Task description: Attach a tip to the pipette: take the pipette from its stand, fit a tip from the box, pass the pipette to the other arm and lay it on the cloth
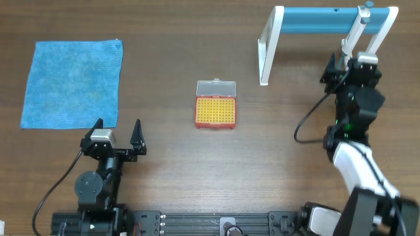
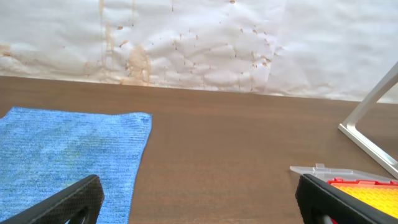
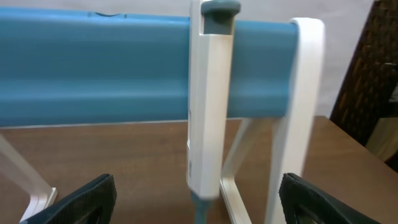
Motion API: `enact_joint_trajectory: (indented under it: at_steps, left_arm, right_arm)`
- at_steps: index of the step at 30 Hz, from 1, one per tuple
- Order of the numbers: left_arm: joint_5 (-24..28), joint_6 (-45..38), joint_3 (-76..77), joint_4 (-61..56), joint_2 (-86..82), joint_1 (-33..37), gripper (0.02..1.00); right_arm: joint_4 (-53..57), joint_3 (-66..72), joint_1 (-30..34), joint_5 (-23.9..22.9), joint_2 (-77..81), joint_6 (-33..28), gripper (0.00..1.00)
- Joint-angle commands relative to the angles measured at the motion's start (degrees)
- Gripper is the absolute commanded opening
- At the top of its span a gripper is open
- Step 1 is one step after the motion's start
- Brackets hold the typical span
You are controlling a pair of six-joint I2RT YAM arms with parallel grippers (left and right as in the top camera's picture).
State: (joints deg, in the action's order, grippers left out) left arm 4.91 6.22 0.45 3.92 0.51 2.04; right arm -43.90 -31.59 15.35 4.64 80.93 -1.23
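1. Right tool [image 1: 351,65]: we see its fingers apart, one on either side of the pipette [image 3: 205,112] and gripping nothing. From the top view we place it at 2 o'clock on the counter [image 1: 197,177].
2. Pipette: it hangs upright from the blue crossbar of the stand [image 1: 315,19], close to the stand's white end frame. Its grey cap sits above the bar and its white body drops below it. We cannot tell whether either finger touches it.
3. Left tool [image 1: 118,131]: the fingers are spread wide and hold nothing. It sits high over the counter at 5 o'clock of the blue cloth [image 1: 72,85], just off that corner.
4. Tip box [image 1: 215,113]: it stands near the centre of the counter. Its clear lid is folded back toward 12 o'clock, and the yellow rack lies uncovered in its red base.
5. Layout: from the tip box we read the cloth at 9 o'clock and the stand at 2 o'clock, each well apart from it. The cloth lies flat.
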Motion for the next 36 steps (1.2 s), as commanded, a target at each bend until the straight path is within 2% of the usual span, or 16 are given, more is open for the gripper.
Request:
enact_joint_trajectory:
  at_steps: [1, 3, 11, 13, 20, 22, 23, 24, 36]
  left_arm:
    - [-0.6, -0.5, -0.1, 0.3, -0.3, -0.2, 0.996]
    - [-0.6, -0.5, -0.1, 0.4, -0.3, -0.2, 0.996]
    - [-0.6, -0.5, -0.1, 0.4, -0.3, -0.2, 0.996]
    - [-0.6, -0.5, -0.1, 0.4, -0.3, -0.2, 0.996]
    - [-0.6, -0.5, -0.1, 0.4, -0.3, -0.2, 0.996]
    - [-0.6, -0.5, -0.1, 0.4, -0.3, -0.2, 0.996]
    - [-0.6, -0.5, -0.1, 0.3, -0.3, -0.2, 0.996]
    - [-0.6, -0.5, -0.1, 0.4, -0.3, -0.2, 0.996]
    - [-0.6, -0.5, -0.1, 0.4, -0.3, -0.2, 0.998]
  right_arm:
    - [-1.0, -6.8, 0.9, 2.5, 9.0, -0.4, 0.86]
    - [-1.7, -10.4, 1.5, 2.5, 13.3, -2.3, 0.858]
    - [-1.7, -14.3, 1.5, 2.5, 19.2, -2.3, 0.858]
    - [-1.7, -15.0, 1.4, 5.3, 20.4, -2.3, 0.858]
    - [-1.7, -15.5, 1.4, 5.3, 20.9, -2.3, 0.84]
    - [-1.7, -15.5, 1.4, 5.3, 20.9, -2.3, 0.419]
    - [-1.9, -15.5, 1.4, 5.3, 20.9, -2.3, 0.143]
    - [-2.1, -15.5, 1.4, 5.3, 20.9, -2.3, 0.084]
    - [-4.2, -15.0, 1.4, 5.3, 18.4, -2.3, 0.08]
